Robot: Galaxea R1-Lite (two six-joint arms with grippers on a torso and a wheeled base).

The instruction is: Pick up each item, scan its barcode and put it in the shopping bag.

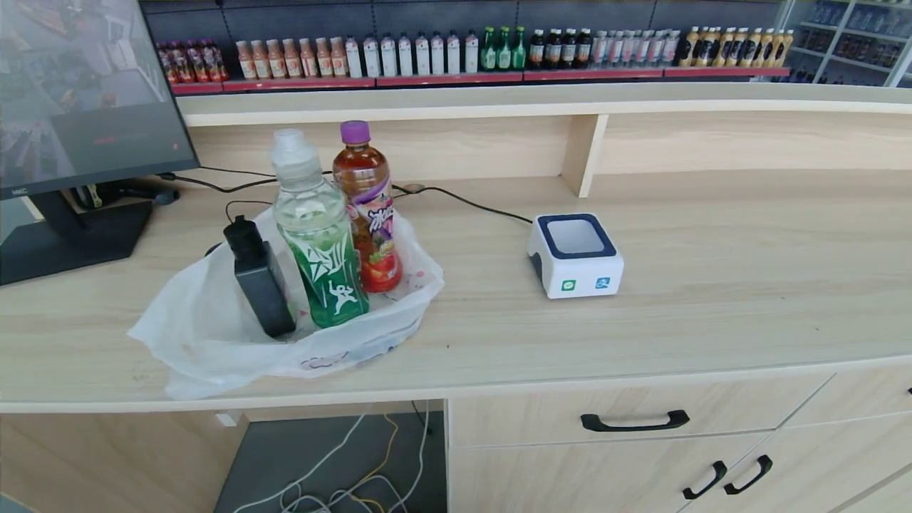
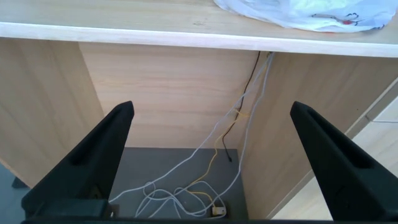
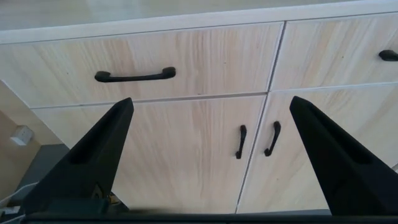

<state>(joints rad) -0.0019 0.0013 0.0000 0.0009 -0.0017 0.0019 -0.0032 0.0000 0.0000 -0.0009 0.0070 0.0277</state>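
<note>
The shopping bag (image 1: 199, 320) lay at the counter's (image 1: 712, 285) front edge, toward its left end, holding a green bottle (image 1: 319, 235), a purple-capped bottle (image 1: 367, 210) and a black object (image 1: 260, 281); the scanner (image 1: 574, 254) stood mid-counter; the left gripper (image 2: 211, 168) and right gripper (image 3: 208, 162) hung spread wide, empty, below that edge.

Bare counter (image 1: 484, 306) separates the shopping bag (image 1: 206, 335) on the left from the scanner (image 1: 574, 255), and more free wood runs right of the scanner. Three upright items crowd the bag: a black container (image 1: 260, 281) on the left, a green bottle (image 1: 320, 242), and a red bottle (image 1: 370, 214) just behind it. A monitor (image 1: 78, 92) blocks the far left, a cable (image 1: 470, 203) trails along the far side, and a ledge (image 1: 499, 107) with an upright divider (image 1: 588, 153) closes the back. Below the near edge, the left gripper (image 2: 211, 112) faces a recess strung with wires (image 2: 205, 168) and the right gripper (image 3: 210, 106) faces a drawer (image 3: 199, 59), both with jaws spread wide
</note>
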